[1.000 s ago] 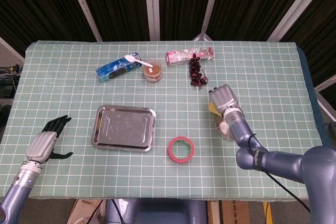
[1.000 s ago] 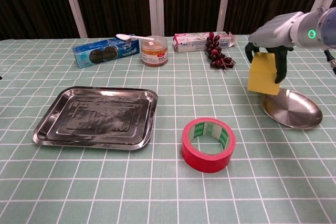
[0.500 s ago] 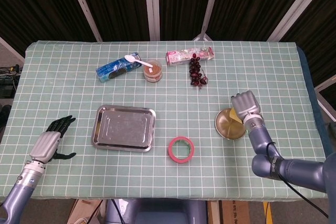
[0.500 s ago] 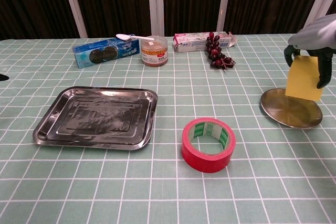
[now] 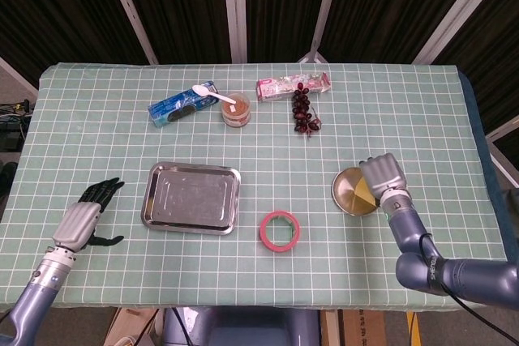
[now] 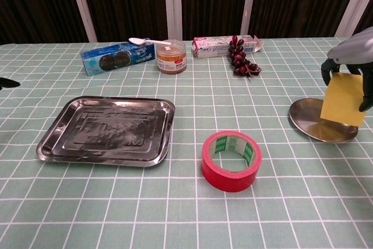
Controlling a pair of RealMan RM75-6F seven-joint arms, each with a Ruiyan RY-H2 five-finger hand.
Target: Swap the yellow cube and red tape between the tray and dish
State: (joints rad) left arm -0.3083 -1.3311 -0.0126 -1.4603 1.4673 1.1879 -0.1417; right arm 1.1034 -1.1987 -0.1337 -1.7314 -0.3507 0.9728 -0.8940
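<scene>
The yellow cube [image 6: 343, 98] is hanging in the grip of the right hand [image 6: 352, 56], fingers clamped down both its sides, and it is hovering over the far right part of the dish [image 6: 312, 125], its lower edge seeming to sit just above the metal rather than resting on it, though contact is hard to judge from the chest view. In the head view the same cube [image 5: 364, 193] is showing beneath the hand [image 5: 383, 175], inside the dish rim [image 5: 341, 197], so the coming release is turning on a short drop straight down. The red tape [image 6: 231, 161] is lying flat on the cloth between the tray [image 6: 47, 144] and the dish, in neither, nearer the right hand than the left. The left hand [image 5: 83, 220] is holding nothing, fingers spread, hovering at the table's left edge near the tray. Against a second ago, the right hand has been carrying the cube rightward, from the dish's near-left rim to above its right side, while the left hand has crept slightly toward the tray
</scene>
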